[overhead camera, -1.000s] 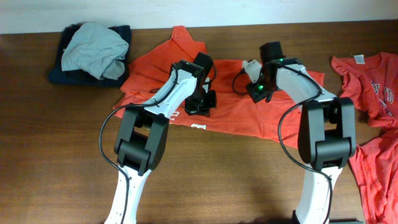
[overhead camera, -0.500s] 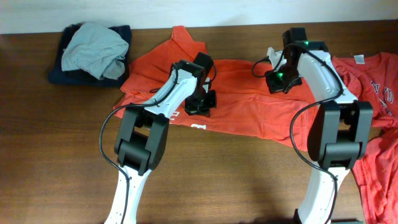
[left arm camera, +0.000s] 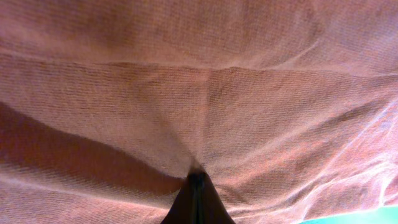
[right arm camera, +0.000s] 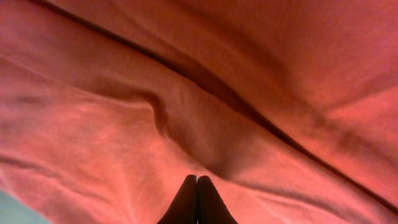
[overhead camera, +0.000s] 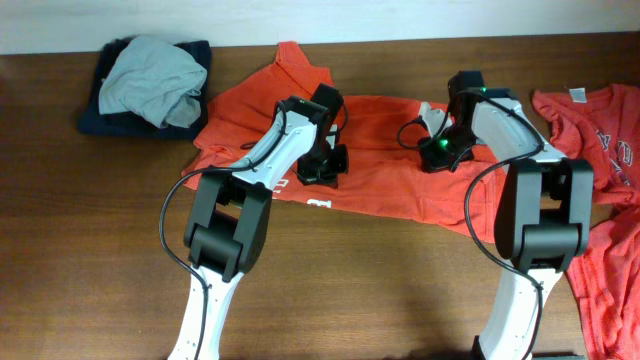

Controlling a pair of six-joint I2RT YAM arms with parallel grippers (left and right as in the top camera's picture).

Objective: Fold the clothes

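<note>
The orange T-shirt point(overhead camera: 385, 180) lies spread across the middle of the surface point(overhead camera: 90, 250); the left gripper point(left arm camera: 197, 182), pressed together, pinches its fabric, and the right gripper is shut on nothing, its tips over the fabric

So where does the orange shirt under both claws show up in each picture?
Overhead: orange shirt spread in the middle, left claw and right claw on it.
Left wrist: shirt nearly fills the frame, puckering into the shut left claw.
Right wrist: shirt nearly fills the frame, creases running past the shut, empty right claw.
Shared landmark: the shirt under both claws.
</note>
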